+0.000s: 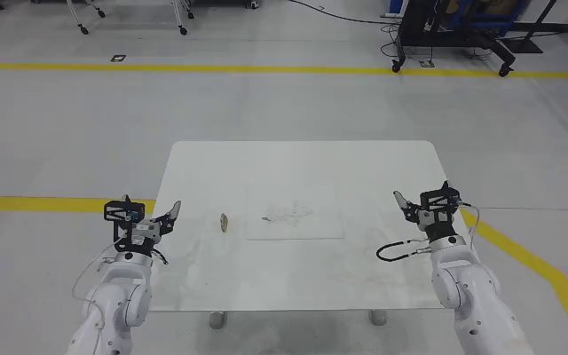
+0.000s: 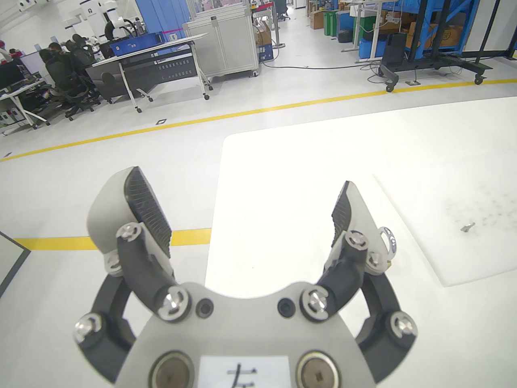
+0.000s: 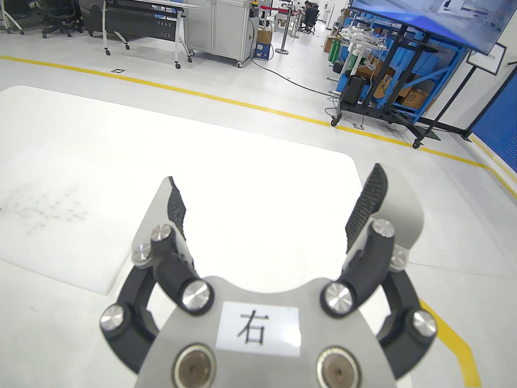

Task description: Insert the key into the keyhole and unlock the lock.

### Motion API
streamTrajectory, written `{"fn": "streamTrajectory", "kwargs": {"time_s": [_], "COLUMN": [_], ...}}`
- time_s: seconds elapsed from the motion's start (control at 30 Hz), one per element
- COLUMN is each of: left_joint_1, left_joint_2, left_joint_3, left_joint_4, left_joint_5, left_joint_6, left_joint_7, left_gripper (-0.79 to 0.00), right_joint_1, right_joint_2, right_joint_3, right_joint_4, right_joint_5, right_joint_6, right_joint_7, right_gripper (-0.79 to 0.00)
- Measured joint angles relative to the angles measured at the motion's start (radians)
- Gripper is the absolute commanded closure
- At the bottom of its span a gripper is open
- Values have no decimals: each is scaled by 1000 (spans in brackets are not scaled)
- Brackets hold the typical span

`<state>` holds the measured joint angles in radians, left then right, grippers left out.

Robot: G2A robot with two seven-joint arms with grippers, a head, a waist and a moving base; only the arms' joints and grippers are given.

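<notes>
- The left claw (image 2: 240,187) is wide open with nothing in it, at the left edge of the white desk (image 1: 302,169)
- The lock (image 1: 224,222) lies on the desk, near that claw, on its right
- The key (image 2: 467,227) lies on a thin white mat (image 1: 311,228) in the middle of the desk, near the lock but not touching it
- The right claw (image 3: 274,179) is wide open too, holding nothing, by the right edge of the desk
</notes>
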<state>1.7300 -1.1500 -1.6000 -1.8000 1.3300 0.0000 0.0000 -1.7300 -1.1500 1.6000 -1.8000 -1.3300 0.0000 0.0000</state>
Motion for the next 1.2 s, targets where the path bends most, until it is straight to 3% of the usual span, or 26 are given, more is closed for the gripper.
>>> {"fn": "streamTrajectory", "kwargs": {"time_s": [0.13,0.3,0.57,0.83,1.0,1.2], "left_joint_1": [0,0,0,0,0,0], "left_joint_2": [0,0,0,0,0,0], "left_joint_3": [0,0,0,0,0,0], "left_joint_4": [0,0,0,0,0,0], "left_joint_5": [0,0,0,0,0,0], "left_joint_6": [0,0,0,0,0,0], "left_joint_7": [0,0,0,0,0,0], "left_gripper": [-785,-785,-785,-785,-785,-785], "right_joint_1": [11,165,427,546,613,734], "right_joint_2": [-1,-16,-58,-90,-112,-139], "right_joint_3": [-13,-179,-430,-527,-615,-728], "right_joint_4": [5,79,321,449,511,667], "right_joint_5": [-5,-69,-31,33,59,33], "right_joint_6": [-11,-77,-236,-285,-408,-664], "right_joint_7": [11,112,120,83,72,-30], "right_gripper": [-785,-785,-785,-785,-785,-785]}}
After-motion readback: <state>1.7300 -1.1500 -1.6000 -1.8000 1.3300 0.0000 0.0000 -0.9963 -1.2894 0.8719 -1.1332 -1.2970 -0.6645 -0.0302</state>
